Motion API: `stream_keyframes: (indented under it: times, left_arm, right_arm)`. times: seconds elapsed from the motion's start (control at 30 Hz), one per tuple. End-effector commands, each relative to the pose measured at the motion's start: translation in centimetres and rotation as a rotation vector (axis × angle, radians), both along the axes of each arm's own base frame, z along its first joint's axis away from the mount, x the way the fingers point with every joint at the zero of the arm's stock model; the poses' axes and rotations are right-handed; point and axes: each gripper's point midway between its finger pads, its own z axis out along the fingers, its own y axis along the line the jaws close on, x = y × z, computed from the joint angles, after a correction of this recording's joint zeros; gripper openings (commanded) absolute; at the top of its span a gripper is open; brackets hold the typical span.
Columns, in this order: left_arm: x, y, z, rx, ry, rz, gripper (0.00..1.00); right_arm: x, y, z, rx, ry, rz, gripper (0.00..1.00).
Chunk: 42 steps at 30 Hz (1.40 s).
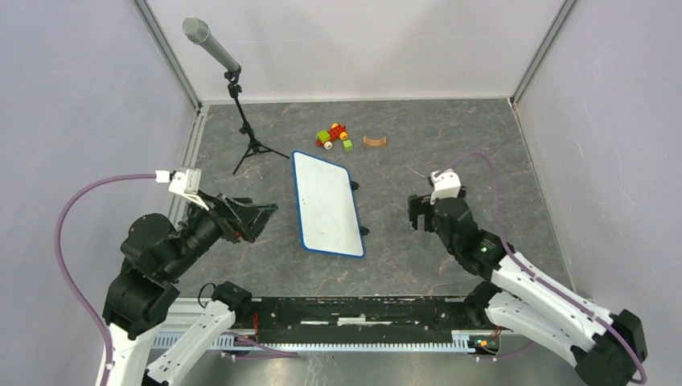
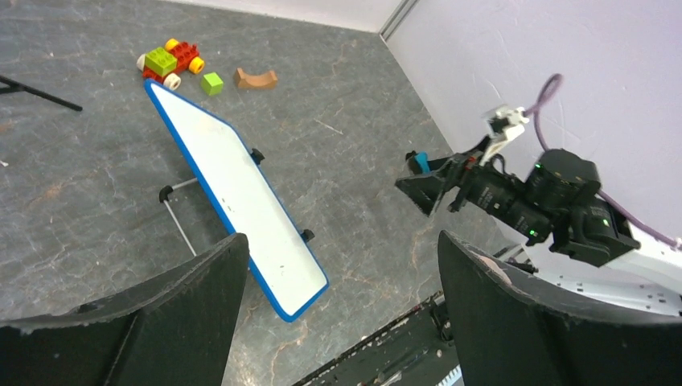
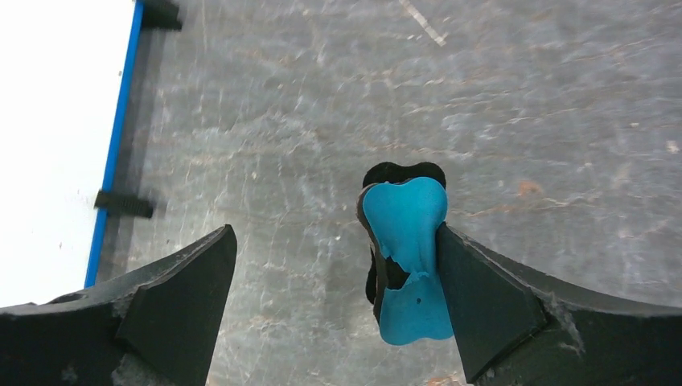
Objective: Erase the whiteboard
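Grey marbled table [image 1: 450,145], boxed in by pale walls with metal frame posts [image 1: 165,52] in the back corners. Far left back: microphone [image 1: 211,44] on a black tripod [image 1: 253,149], angled up toward the left wall. Left arm comes in from the near left corner, purple cable [image 1: 80,201] looping off its wrist. The left gripper [image 1: 261,221] hovers over bare table just left of the board, fingers spread wide, nothing between them. The whiteboard [image 1: 326,201] stands propped on a legged frame mid-table between the two arms, long side running away from the bases, far end leaning slightly left. It has a blue rim and a plain white face, with a few tiny dark specks near the near end in the left wrist view; small black feet [image 1: 355,186] stick out along its right edge. Behind it, near the far end: toy car of coloured blocks [image 1: 331,135], loose green block [image 1: 347,145] just beside it, wooden arch [image 1: 374,141] a bit further right. Right of the board, well apart from it, the right gripper [image 1: 417,213] points more sideways than down with fingers parted. A blue piece [image 3: 406,233] with a black backing sits against the inner face of one finger; cannot tell whether it is fixed there. A black rail [image 1: 362,310] runs along the near edge.
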Motion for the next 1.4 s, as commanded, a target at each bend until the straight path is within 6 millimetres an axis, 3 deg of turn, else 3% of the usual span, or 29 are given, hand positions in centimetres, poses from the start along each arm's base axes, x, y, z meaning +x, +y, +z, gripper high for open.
stream_keyframes:
  times: [0.0,0.1,0.23,0.37,0.47,0.57,0.7,0.8,0.9,1.03,1.13,1.37]
  left_arm:
    - [-0.6,-0.4,-2.0,0.071,0.03,-0.059,0.93]
    - [-0.5,-0.9,-2.8,0.068,0.063,-0.08,0.93]
    - [0.0,-3.1,-3.7,0.044,0.124,-0.169,0.92]
    - [1.2,-7.1,-4.0,-0.051,0.208,-0.33,0.81]
    - [2.9,-9.3,-4.2,-0.094,0.252,-0.373,0.78]
    - [4.4,-11.2,-4.7,-0.055,0.276,-0.36,0.75]
    - [4.7,-12.5,-3.6,-0.045,0.222,-0.362,0.75]
    - [4.3,-11.8,-1.7,-0.075,0.142,-0.352,0.79]
    - [3.2,-10.4,1.4,-0.113,0.017,-0.337,0.85]
    - [1.1,-7.3,6.2,-0.148,-0.179,-0.284,0.98]
    - [-0.8,-4.8,9.1,-0.162,-0.316,-0.243,1.0]
    - [-4.2,-0.9,12.1,-0.179,-0.496,-0.177,1.0]
  right_arm:
    - [-0.6,2.5,-1.6,0.016,0.102,0.121,0.98]
    - [-1.3,3.5,-3.3,-0.035,0.244,0.183,0.98]
    - [-1.8,6.1,-1.0,0.109,0.129,0.319,0.98]
    - [-1.1,4.1,-0.7,0.077,0.048,0.239,0.98]
    - [-1.2,4.1,-0.6,0.093,0.02,0.249,0.94]
    - [-1.2,3.6,-0.5,0.103,-0.003,0.223,0.89]
    - [-1.3,2.6,1.1,0.102,-0.038,0.192,0.87]
    - [-1.7,1.6,3.1,0.092,-0.075,0.177,0.9]
    - [-2.4,0.8,6.9,0.122,-0.159,0.186,0.98]
    - [-4.0,-0.2,12.1,0.158,-0.284,0.227,0.98]
    - [-5.3,-1.8,16.0,0.205,-0.381,0.206,0.98]
    - [-8.4,-6.3,22.5,0.281,-0.561,0.12,0.98]
